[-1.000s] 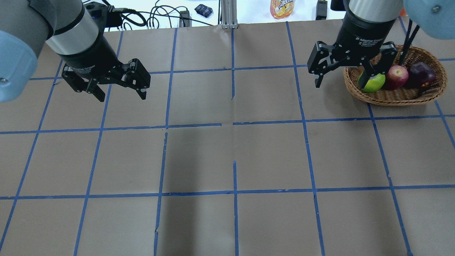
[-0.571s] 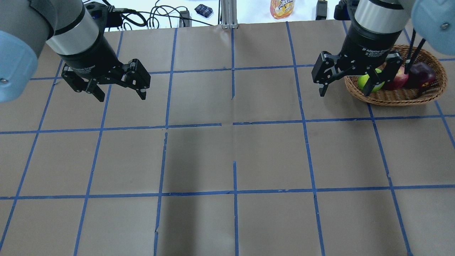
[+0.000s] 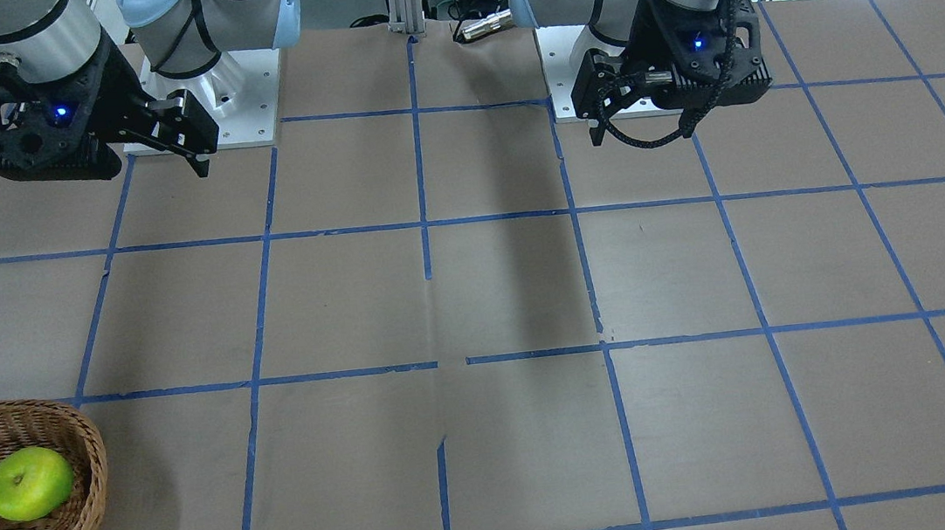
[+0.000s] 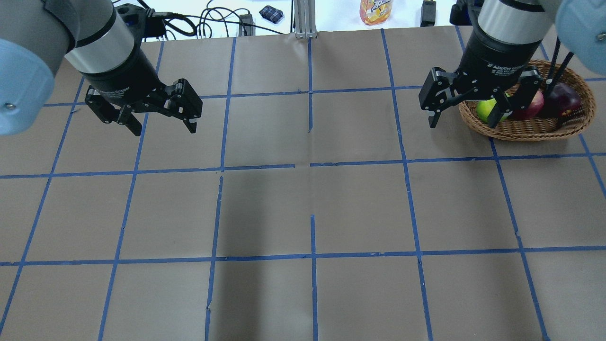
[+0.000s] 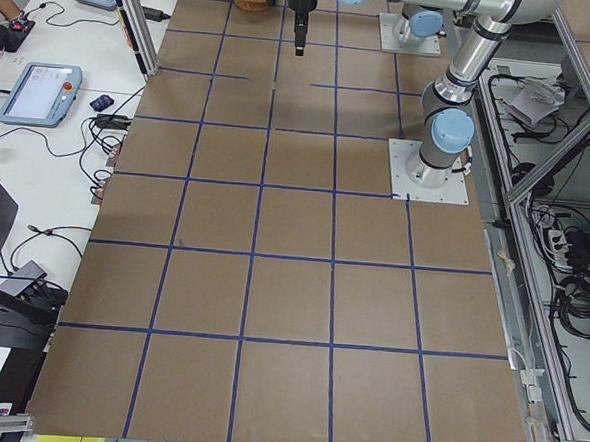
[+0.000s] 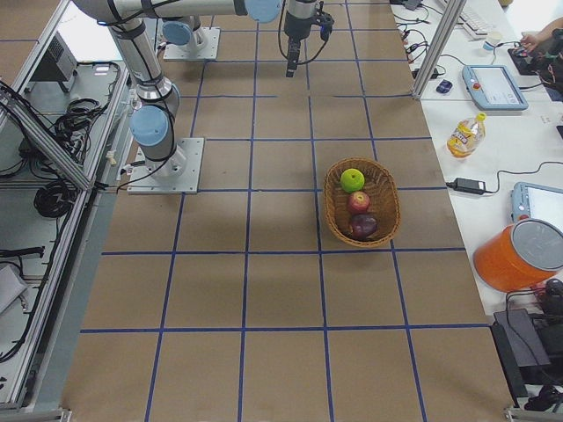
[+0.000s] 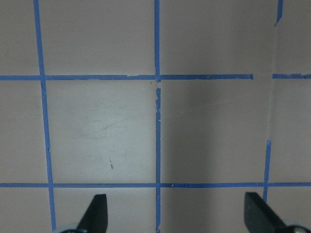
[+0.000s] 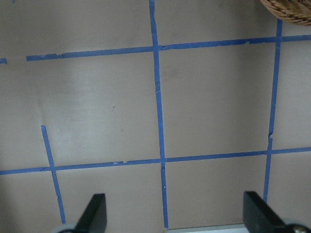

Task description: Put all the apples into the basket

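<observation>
The wicker basket stands at the far right of the table. In it lie the lime green apple, the red apple and the dark maroon apple. The right-side view shows all three in the basket: green, red, maroon. My right gripper is open and empty, held high over the bare table beside the basket. My left gripper is open and empty, high over the far left of the table.
The table is brown paper with a blue tape grid. An orange bottle, cables and small devices lie beyond the far edge. The right wrist view shows the basket's rim at its top right corner.
My right gripper, open throughout, has shifted slightly to the right over the bare table beside the basket. The green apple stays in the basket. The left arm has barely moved.
</observation>
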Controlling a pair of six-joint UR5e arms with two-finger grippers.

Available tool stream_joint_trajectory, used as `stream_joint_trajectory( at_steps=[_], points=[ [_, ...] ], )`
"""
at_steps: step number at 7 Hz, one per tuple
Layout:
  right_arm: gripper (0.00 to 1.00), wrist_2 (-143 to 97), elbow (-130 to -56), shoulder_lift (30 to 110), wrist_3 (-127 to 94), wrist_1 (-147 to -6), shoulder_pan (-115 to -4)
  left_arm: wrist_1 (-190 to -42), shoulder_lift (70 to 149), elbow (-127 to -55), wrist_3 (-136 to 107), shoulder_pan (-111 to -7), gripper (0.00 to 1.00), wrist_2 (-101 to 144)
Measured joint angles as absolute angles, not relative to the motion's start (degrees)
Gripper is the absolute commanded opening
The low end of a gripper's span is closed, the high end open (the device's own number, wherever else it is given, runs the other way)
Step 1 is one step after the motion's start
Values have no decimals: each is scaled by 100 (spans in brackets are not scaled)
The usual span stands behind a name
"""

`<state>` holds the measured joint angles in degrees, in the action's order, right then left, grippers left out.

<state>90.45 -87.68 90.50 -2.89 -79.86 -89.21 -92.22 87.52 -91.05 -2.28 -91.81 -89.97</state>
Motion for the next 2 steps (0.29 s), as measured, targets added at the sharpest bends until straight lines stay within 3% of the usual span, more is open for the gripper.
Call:
stream_joint_trajectory(
  at_steps=[2],
  points=[
    [100,9042,-8763,9052,-290,-7978,-8921,-9191,8759,-9106,-225,-9190,100,-9014]
  ],
)
